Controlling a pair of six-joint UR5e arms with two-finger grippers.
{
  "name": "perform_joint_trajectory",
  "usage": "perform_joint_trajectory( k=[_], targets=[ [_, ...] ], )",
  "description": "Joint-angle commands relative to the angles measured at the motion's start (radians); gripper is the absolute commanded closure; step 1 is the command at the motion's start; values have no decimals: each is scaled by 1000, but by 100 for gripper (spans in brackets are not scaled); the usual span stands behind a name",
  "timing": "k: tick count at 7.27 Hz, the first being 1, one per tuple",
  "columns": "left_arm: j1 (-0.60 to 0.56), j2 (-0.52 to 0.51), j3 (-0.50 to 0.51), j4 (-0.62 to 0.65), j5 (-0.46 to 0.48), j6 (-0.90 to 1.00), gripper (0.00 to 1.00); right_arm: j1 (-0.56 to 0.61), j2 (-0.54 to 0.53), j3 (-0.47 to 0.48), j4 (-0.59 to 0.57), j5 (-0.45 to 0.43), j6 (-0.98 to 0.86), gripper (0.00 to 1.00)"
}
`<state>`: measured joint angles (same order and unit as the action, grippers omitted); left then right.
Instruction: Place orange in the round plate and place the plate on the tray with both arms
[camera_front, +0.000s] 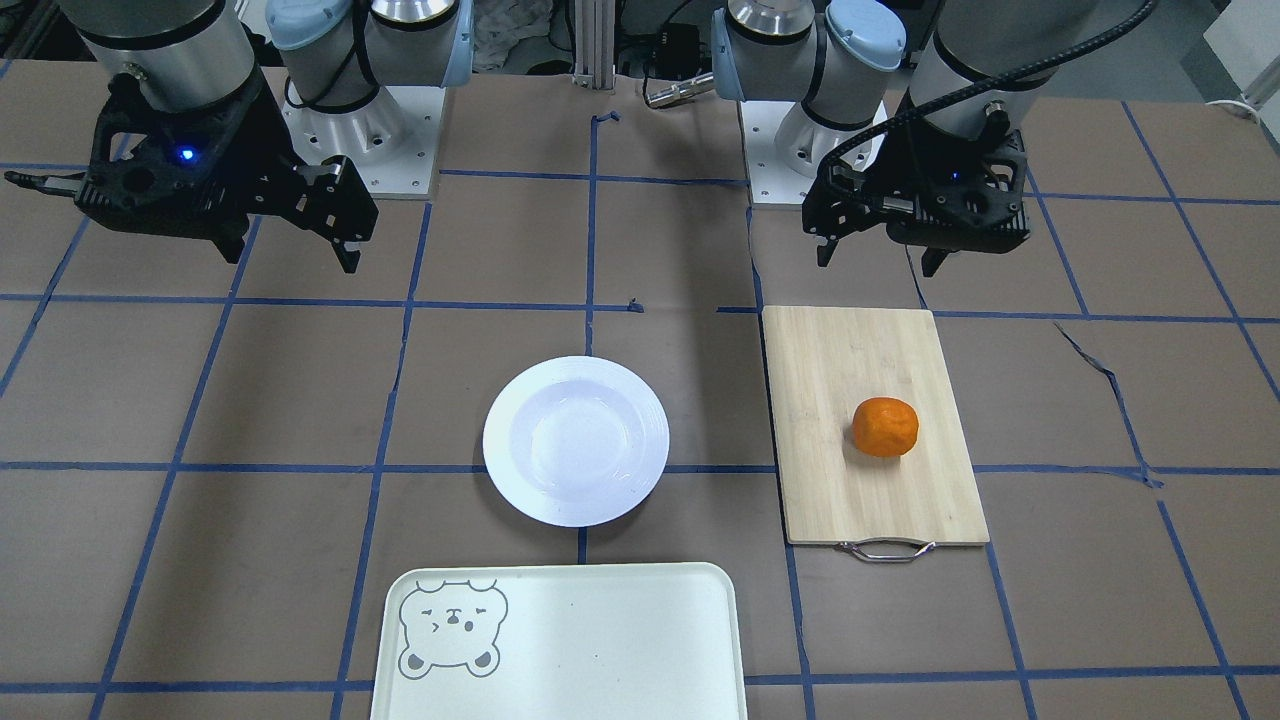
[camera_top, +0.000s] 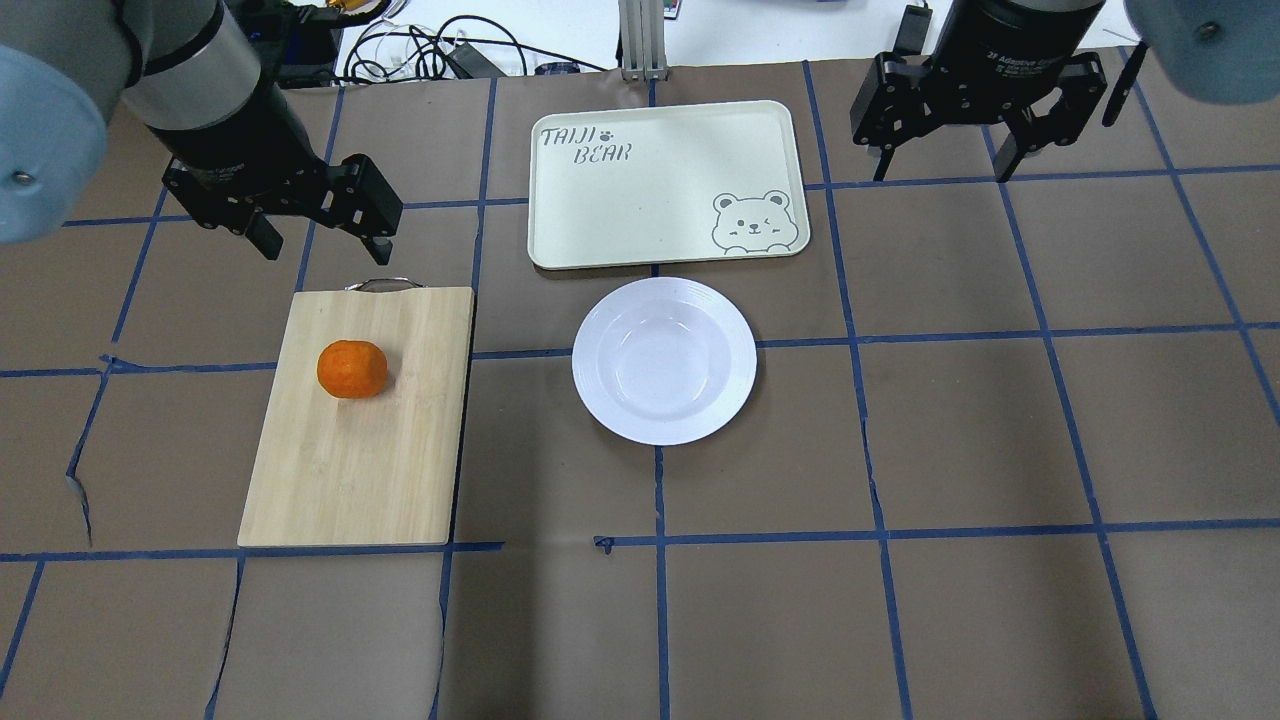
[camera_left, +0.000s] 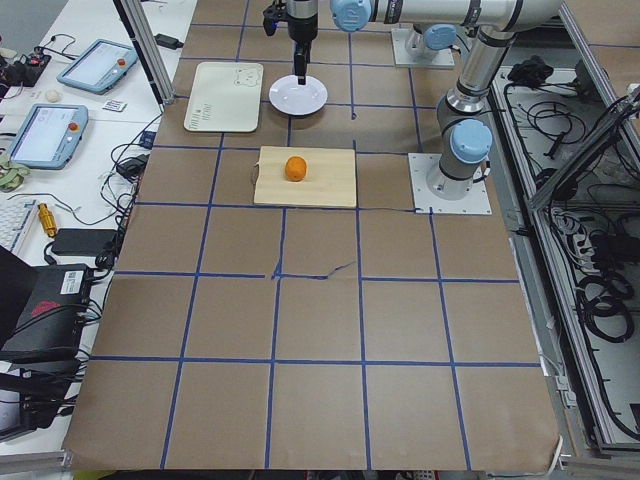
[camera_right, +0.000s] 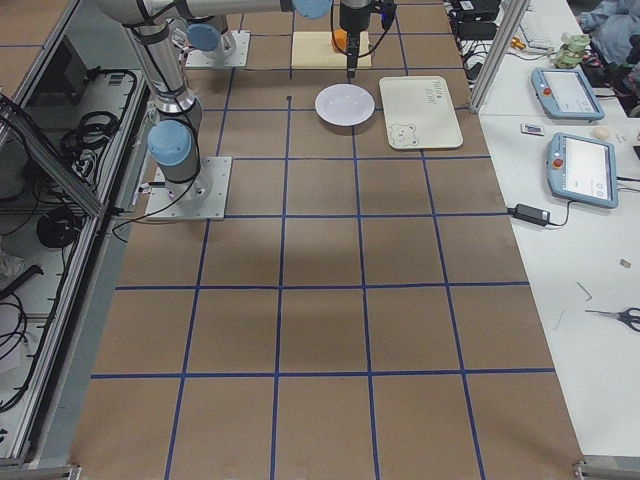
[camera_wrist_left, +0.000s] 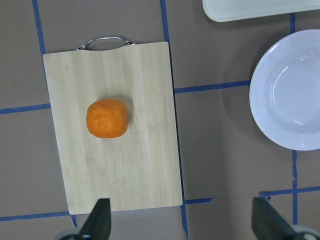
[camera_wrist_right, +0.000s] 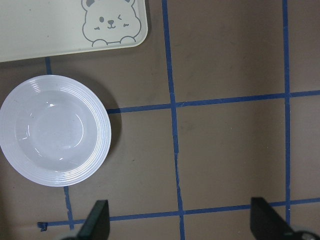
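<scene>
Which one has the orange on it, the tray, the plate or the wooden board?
The wooden board, the one with the metal handle: the orange sits on it. The round plate and the tray hold nothing.

"TAIJI BEAR" in grey capitals on the tray (camera_top: 660, 200), opposite the bear-face corner. "2F Adaptive" on the right gripper (camera_top: 941, 172) body, remainder unreadable.
</scene>
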<state>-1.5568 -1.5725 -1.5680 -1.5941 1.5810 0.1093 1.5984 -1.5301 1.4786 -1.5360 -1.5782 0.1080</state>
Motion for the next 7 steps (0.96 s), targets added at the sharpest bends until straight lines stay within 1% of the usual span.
perform_joint_trajectory(
  k=[1, 7],
  targets=[
    [4, -7, -12, 2, -9, -8, 0, 0, -10, 14, -4, 0, 1, 0],
    [9, -7, -18, 10, -9, -10, 0, 0, -8, 15, -3, -11, 1, 0]
  ],
)
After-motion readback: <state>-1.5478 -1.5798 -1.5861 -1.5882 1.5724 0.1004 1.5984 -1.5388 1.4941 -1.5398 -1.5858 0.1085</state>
